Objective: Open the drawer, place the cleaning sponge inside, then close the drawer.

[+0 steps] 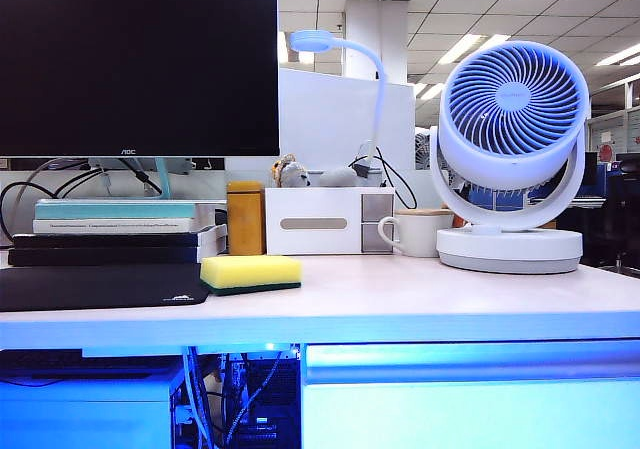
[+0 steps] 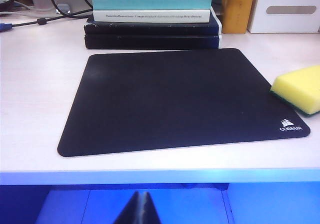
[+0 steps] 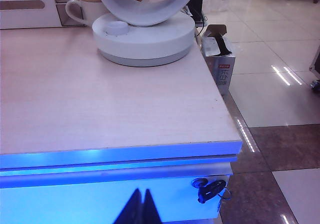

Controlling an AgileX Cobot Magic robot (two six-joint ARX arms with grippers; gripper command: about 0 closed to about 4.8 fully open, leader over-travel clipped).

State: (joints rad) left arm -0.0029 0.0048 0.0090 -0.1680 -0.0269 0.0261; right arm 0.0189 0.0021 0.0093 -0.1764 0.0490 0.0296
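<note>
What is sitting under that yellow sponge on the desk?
The cleaning sponge lies flat on the bare desk top, its corner just at the black mouse pad. The closed drawer is below the desk edge; its contents are hidden.

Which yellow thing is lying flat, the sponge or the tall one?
The cleaning sponge, flat beside the black mouse pad. The amber container stands upright behind it.

On the tabletop (image 1: 400,294), the cleaning sponge (image 1: 250,273) lies at the mouse pad's (image 1: 100,287) three o'clock; the drawer (image 1: 470,409) sits shut below.
</note>
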